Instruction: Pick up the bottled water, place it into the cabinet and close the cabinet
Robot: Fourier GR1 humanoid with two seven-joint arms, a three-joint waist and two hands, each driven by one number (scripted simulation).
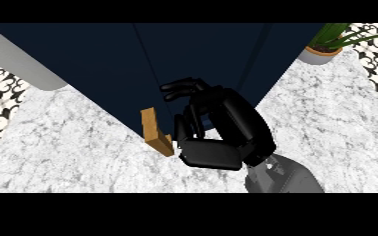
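A dark navy cabinet fills the upper middle of the head view, seen from above, with thin door seams running down its face. At its lower front corner a small tan wooden piece sticks out. My right hand is right in front of the cabinet. Its fingers are curled in and lie against the dark front. Nothing shows in the hand. No bottled water is visible anywhere. My left hand is out of the picture.
A potted green plant stands at the back right on the marble counter. A pale grey rounded object lies at the left beside the cabinet. Bare counter spreads on both sides of the cabinet.
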